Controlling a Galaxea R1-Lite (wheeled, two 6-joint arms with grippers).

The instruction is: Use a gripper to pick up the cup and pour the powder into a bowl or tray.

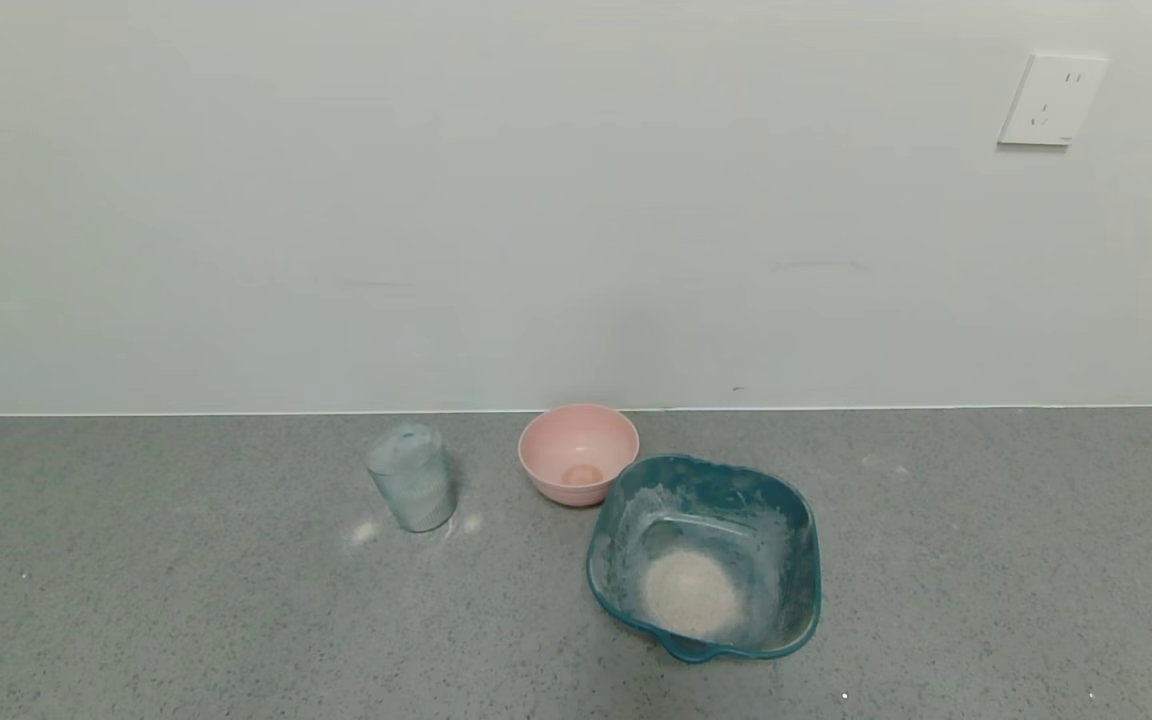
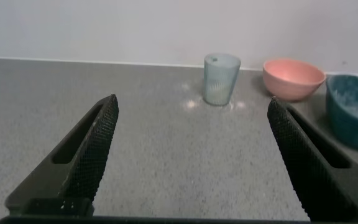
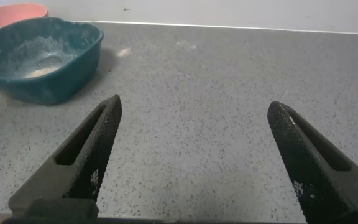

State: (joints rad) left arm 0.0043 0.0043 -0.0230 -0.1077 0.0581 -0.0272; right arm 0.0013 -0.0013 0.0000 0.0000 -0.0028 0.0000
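Note:
The pale blue-grey ribbed cup stands upright on the grey counter, left of the pink bowl. It shows in the left wrist view, well ahead of my left gripper, which is open and empty. The teal tray sits to the right of the cup with a round mound of off-white powder in it and white dust on its walls. It also shows in the right wrist view, off to the side of my right gripper, which is open and empty. Neither arm shows in the head view.
A small pink bowl stands just behind the teal tray, close to the wall, with a little beige residue inside. Bright spots of light lie on the counter beside the cup. A wall socket is high at the right.

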